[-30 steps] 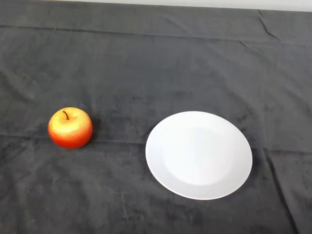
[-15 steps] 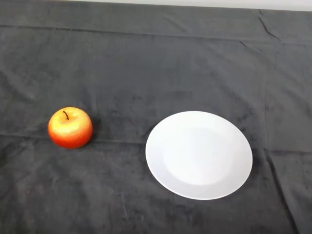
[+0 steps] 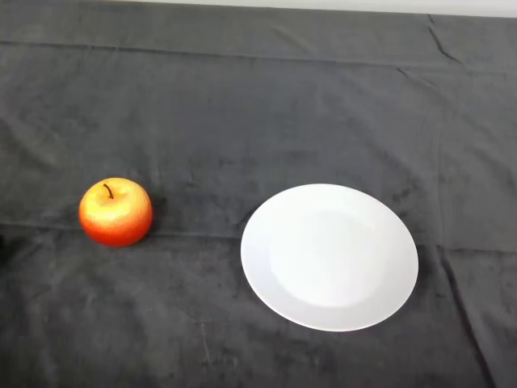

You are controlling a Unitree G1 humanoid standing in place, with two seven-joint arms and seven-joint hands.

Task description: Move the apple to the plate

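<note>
A red and yellow apple [image 3: 115, 212] with a short dark stem stands upright on the dark cloth at the left of the head view. A white round plate [image 3: 329, 256] lies to its right, with nothing on it, about half a plate's width of cloth between the two.
The dark grey cloth [image 3: 242, 105] covers the whole table, with creases running across it at the far side and at the right. A pale strip of the table's far edge [image 3: 323, 5] shows along the top.
</note>
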